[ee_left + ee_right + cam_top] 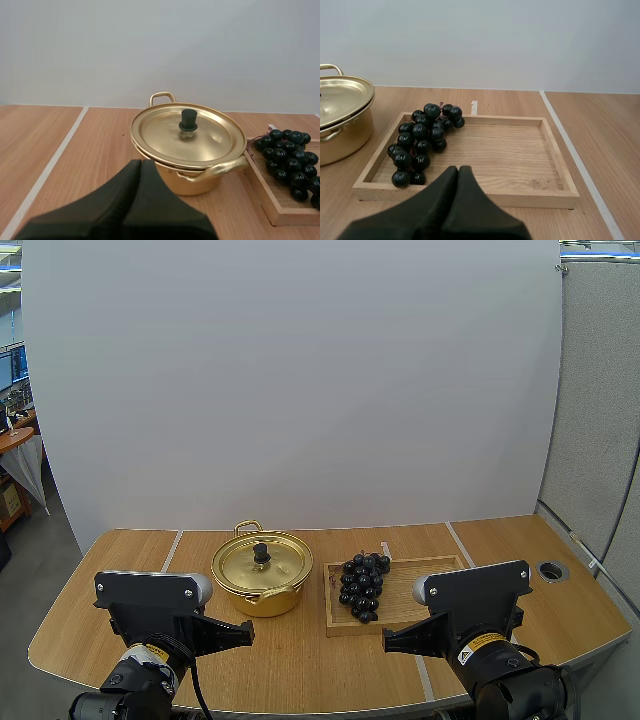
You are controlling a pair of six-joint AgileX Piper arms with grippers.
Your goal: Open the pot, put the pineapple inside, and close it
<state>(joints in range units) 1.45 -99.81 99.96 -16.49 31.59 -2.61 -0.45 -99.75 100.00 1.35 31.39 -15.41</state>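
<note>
Gold pot (262, 585) at lower centre of the high view, closed, lid (275, 565) seated flat with its black knob (261, 552) upright in the middle; inside hidden under the lid. One loop handle (248, 528) on the far side, the other on the near side, toward the arms. Just right of the pot, apart from it by a narrow strip of tabletop, a shallow wooden tray (425, 580) holding a bunch of grapes (363, 586): dark, glossy, lying in the tray's left half near the pot-side wall, the right half plain wood. Underneath, a light wooden table (130, 560) crossed by pale seams running front to back, with a round cable hole (552, 569) near its right edge. Behind, a plain white backdrop (300, 380); at the frame's right edge, a grey partition (600, 390). At lower left, the left gripper (246, 635), clenched on nothing, fingers pressed into one dark wedge (140, 167), aimed at the pot's near side and short of touching it. At lower right, the right gripper (388, 643), likewise clenched and holding nothing (458, 171), pointed over the tray's near wall toward the grapes, apart from both.
</note>
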